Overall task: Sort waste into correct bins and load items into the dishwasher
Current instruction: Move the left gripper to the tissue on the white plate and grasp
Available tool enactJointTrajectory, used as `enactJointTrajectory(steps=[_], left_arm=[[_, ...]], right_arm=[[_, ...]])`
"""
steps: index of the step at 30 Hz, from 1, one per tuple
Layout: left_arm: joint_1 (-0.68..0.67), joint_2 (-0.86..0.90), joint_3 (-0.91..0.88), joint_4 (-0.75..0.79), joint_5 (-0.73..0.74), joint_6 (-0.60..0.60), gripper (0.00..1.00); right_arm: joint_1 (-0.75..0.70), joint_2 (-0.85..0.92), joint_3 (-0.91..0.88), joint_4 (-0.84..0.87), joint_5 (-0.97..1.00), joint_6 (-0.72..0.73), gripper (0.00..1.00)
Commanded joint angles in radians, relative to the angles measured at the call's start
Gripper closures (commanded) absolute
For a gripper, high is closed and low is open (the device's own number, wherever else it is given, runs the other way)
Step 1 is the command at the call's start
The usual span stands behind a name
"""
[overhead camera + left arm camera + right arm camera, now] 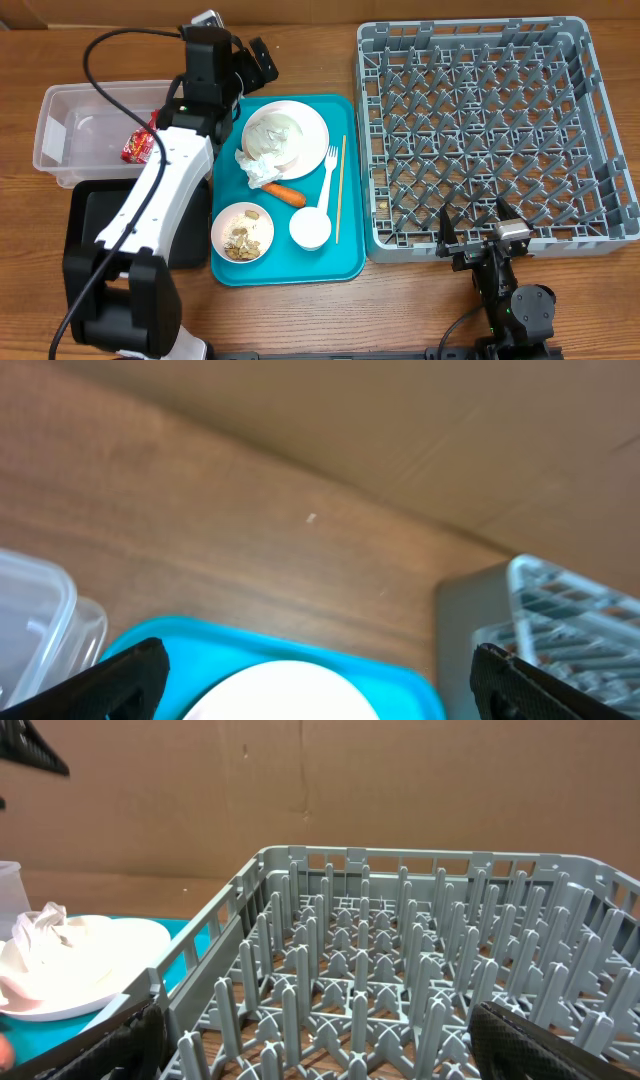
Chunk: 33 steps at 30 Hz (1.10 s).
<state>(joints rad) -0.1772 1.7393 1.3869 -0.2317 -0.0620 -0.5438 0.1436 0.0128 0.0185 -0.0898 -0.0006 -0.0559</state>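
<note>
The snack wrapper [137,147] lies in the clear tub [60,140], its print too small to read. The plate [300,125] sits on the teal tray [345,262]. The left end effector [320,675] hangs spread and empty above the tray's far edge. The right end effector [320,1030] is spread and empty at the dish rack [480,130].

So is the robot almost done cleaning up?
Not yet. Done: the red wrapper sits in the clear tub. In hand: nothing; the left tool hovers open near the plate, the right tool is open by the grey rack. Left: the napkin, carrot, food bits, and the plate, bowls, fork and chopstick, on the teal tray. The rack holds no dishes.
</note>
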Motion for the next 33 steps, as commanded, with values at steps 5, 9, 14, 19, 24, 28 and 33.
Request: enactJointTrajectory(steps=[5, 9, 14, 19, 24, 28, 33], left_arm=[[-0.011, 0.081, -0.002, -0.089, 0.106, 0.032, 0.12], [-0.013, 0.099, -0.002, -0.108, 0.056, 0.013, 0.00], [-0.013, 0.127, -0.005, -0.126, 0.052, -0.128, 0.00], [-0.013, 0.171, -0.005, -0.132, 0.046, -0.134, 0.04], [-0.020, 0.183, -0.005, -0.202, 0.066, -0.145, 0.05], [-0.021, 0.183, -0.005, -0.259, 0.068, -0.145, 0.04], [-0.031, 0.185, -0.007, -0.298, 0.076, -0.145, 0.08]], right_arm=[[-0.005, -0.009, -0.011, 0.006, -0.001, 0.004, 0.00], [-0.005, -0.009, -0.011, 0.006, -0.001, 0.004, 0.00], [-0.005, -0.009, -0.011, 0.006, -0.001, 0.004, 0.00], [-0.005, -0.009, -0.011, 0.006, -0.001, 0.005, 0.00], [-0.005, -0.009, -0.011, 0.006, -0.001, 0.004, 0.00], [-0.005, -0.009, -0.011, 0.006, -0.001, 0.004, 0.00], [-0.005, -0.009, -0.011, 0.006, -0.001, 0.004, 0.00]])
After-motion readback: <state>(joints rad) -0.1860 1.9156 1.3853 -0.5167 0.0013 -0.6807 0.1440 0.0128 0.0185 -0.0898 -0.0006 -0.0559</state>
